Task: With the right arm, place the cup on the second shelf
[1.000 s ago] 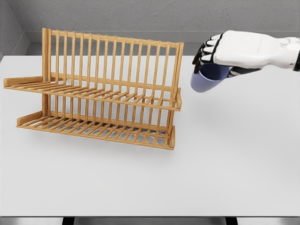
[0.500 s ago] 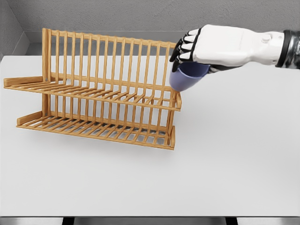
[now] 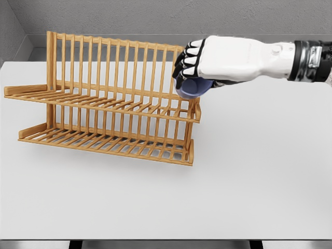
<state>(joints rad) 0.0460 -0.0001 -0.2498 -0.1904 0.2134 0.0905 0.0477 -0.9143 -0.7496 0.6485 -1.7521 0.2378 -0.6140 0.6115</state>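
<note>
- The cup was blue-violet with a smooth matte surface; only its lower rounded part showed below the hand (rim and opening hidden, so its tilt could not be read with confidence).
- The right hand was white with dark finger joints, its arm entering from the right edge; the fingers were curled down over the cup and clasped it from above.
- The cup was held in the air over the right end of the rack's upper shelf, just above the slats; whether it touched them could not be told.
- The hand and cup overlapped the top right corner of the wooden dish rack, covering the upper end of the rightmost post.
- The rack was light wood with two slatted shelves, upper and lower shelf, and a tall back row of upright bars on the far side.
- Those upright bars stood just left of and behind the cup (the nearest obstruction on the far side); the raised lip at the shelf's right end sat directly below the cup.
- The rack stood on a white table, toward its far left; a grey wall ran behind.
</note>
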